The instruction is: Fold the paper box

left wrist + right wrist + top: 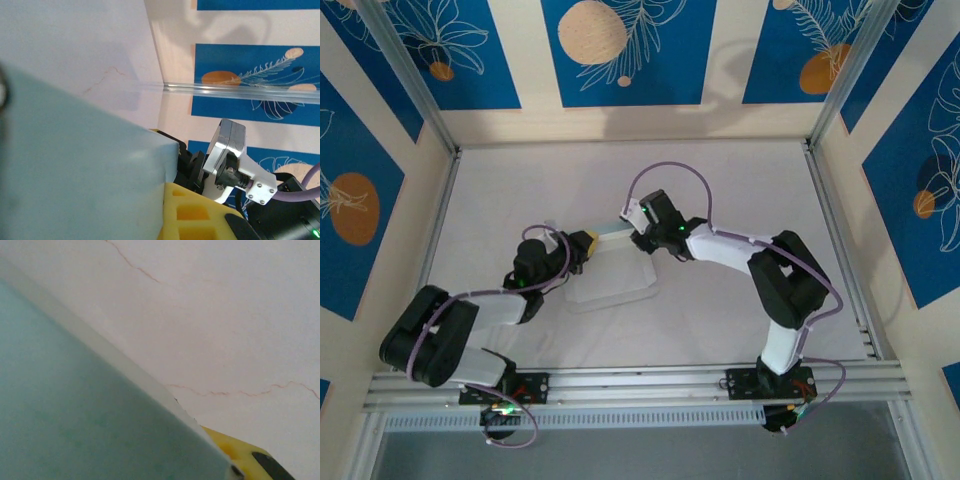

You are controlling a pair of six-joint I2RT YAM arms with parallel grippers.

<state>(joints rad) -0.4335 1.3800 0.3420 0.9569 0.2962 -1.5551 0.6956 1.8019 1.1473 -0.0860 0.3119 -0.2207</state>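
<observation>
The table (720, 200) is the widest thing before me: a matte white sheet, and in my right wrist view (225, 315) thin brownish hairline cracks run across it. Around it stand cream walls with glossy blue panels (620, 50) printed with white leaf outlines and orange discs.

The paper box (610, 282) lies at the centre of the top view, between my two arms. It is thin die-cut card, its flat white part spread on the table and one pale mint-green flap raised along its upper edge. Up close that flap is a smooth, faintly mottled green plane with a crisp straight edge, across the lower left of both my left wrist view (75, 170) and my right wrist view (75, 405).

My left gripper (588, 244) is pressed together on the flap's left corner, its blocky yellow finger (192, 215) against the card. My right gripper (634, 228) sits at the flap's right end. I cannot tell how its jaws stand, as one yellow finger (230, 447) peeks from behind the card.
</observation>
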